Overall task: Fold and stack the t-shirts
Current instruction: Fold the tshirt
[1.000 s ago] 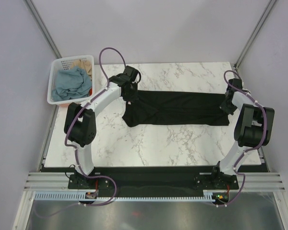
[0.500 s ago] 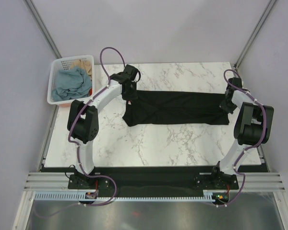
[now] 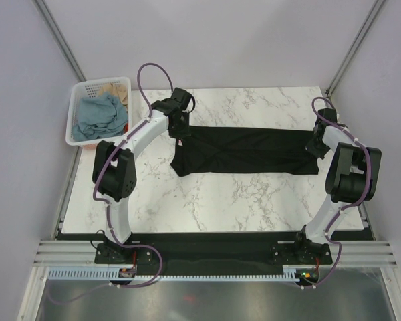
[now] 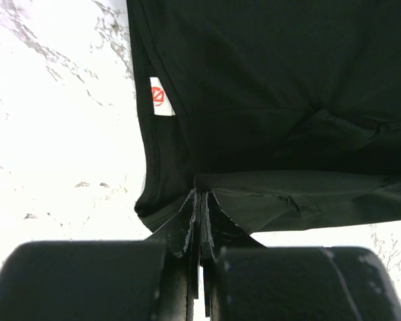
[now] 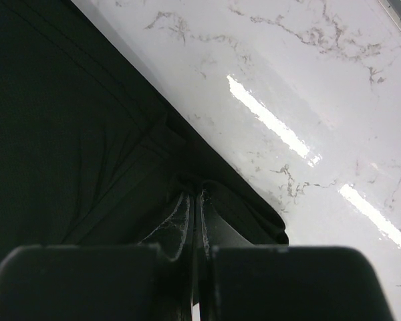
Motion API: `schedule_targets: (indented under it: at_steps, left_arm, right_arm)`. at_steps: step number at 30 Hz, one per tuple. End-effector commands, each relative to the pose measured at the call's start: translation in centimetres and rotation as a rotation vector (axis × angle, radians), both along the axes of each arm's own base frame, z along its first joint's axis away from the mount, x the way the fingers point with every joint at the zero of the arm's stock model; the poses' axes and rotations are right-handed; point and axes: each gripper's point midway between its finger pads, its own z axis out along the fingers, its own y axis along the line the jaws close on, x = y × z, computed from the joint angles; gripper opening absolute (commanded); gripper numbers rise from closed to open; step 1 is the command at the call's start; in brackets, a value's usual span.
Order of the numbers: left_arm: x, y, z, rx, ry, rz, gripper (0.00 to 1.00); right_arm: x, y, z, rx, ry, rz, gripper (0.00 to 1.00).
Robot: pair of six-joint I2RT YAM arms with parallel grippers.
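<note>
One black t-shirt (image 3: 247, 150) lies on the marble table (image 3: 220, 194), drawn out into a long dark band that runs left to right across the far half, broader and more rumpled at its left end. In the left wrist view the black cloth (image 4: 267, 87) fills most of the picture, and one small white label (image 4: 161, 96) with a red mark sits at its left edge. The left gripper (image 3: 182, 132) is at the band's far left corner. Seen from its own camera (image 4: 200, 194), its two fingers are pressed together with a fold of the black fabric pinched between them. The right gripper (image 3: 315, 148) is at the opposite end, by the table's right edge. Its wrist camera shows the fingers likewise closed (image 5: 195, 194) on a bunched edge of the shirt (image 5: 67, 134), with bare marble just beyond. Two more shirts are off the table surface, in the single white slotted basket (image 3: 72, 124) at the far left corner. One is a crumpled blue t-shirt (image 3: 97, 115) that fills most of it. The other is a tan t-shirt (image 3: 115, 90), pushed toward the basket's far side. A small reddish patch (image 3: 125, 126) shows at the basket's right wall, possibly more fabric, but it is too small to identify.
</note>
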Motion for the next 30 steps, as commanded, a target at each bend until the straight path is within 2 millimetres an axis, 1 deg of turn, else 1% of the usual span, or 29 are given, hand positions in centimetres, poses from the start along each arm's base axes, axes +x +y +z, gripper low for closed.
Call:
schedule_targets:
  at_steps: [1, 3, 7, 9, 10, 14, 15, 16, 17, 18, 19, 20, 21, 24, 28, 30]
  left_arm:
    - [1.3, 0.9, 2.1, 0.016, -0.061, 0.048, 0.02]
    - [1.4, 1.2, 1.4, 0.020, -0.044, 0.058, 0.02]
    - [1.9, 1.5, 0.8, 0.029, -0.038, 0.075, 0.02]
    - [2.3, 1.5, 0.8, 0.030, -0.042, 0.075, 0.02]
    - [2.4, 1.4, 0.2, 0.033, -0.033, 0.072, 0.02]
    - [2.9, 0.9, -0.7, 0.024, -0.013, 0.057, 0.02]
    - [3.0, 0.7, -0.8, 0.018, -0.010, 0.054, 0.02]
    - [3.0, 0.6, -1.2, 0.018, -0.002, 0.050, 0.02]
    - [3.1, 0.4, -1.2, 0.013, 0.001, 0.042, 0.02]
    - [3.0, 0.1, -1.4, 0.004, 0.008, 0.028, 0.02]
    - [3.0, 0.0, -1.4, -0.001, 0.009, 0.024, 0.03]
    - [3.0, 0.0, -1.5, -0.001, 0.011, 0.025, 0.04]
    - [2.9, 0.0, -1.6, -0.003, 0.015, 0.024, 0.04]
    - [2.8, -0.1, -1.6, -0.003, 0.019, 0.017, 0.04]
    - [2.7, -0.4, -1.7, -0.015, 0.024, 0.009, 0.05]
    - [2.8, -0.5, -1.7, -0.019, 0.025, 0.006, 0.06]
  right_arm:
    - [1.8, -0.2, 2.5, -0.011, -0.089, -0.014, 0.00]
    - [2.3, -0.2, 2.4, -0.005, -0.097, -0.012, 0.00]
    - [2.6, -0.2, 1.9, 0.003, -0.096, -0.017, 0.00]
    - [2.9, -0.2, 1.8, 0.006, -0.106, -0.016, 0.00]
    - [2.9, -0.1, 1.6, 0.007, -0.106, -0.016, 0.00]
    - [3.5, -0.4, 2.0, -0.004, -0.121, -0.017, 0.00]
    - [3.6, -0.6, 2.3, -0.010, -0.127, -0.021, 0.03]
    - [3.8, -0.5, 2.4, -0.008, -0.134, -0.024, 0.14]
    - [4.0, -0.5, 2.7, -0.009, -0.141, -0.028, 0.18]
    - [4.2, -0.6, 3.3, -0.009, -0.156, -0.035, 0.24]
    - [4.3, -0.6, 3.7, -0.011, -0.158, -0.035, 0.24]
    - [4.3, -0.6, 4.1, -0.008, -0.167, -0.051, 0.29]
    - [4.3, -0.5, 4.9, -0.003, -0.176, -0.058, 0.30]
    - [4.5, 0.4, 6.0, 0.038, -0.216, -0.068, 0.36]
    - [5.0, 1.4, 6.2, 0.066, -0.231, -0.069, 0.38]
    - [5.0, 1.7, 5.6, 0.078, -0.217, -0.077, 0.38]
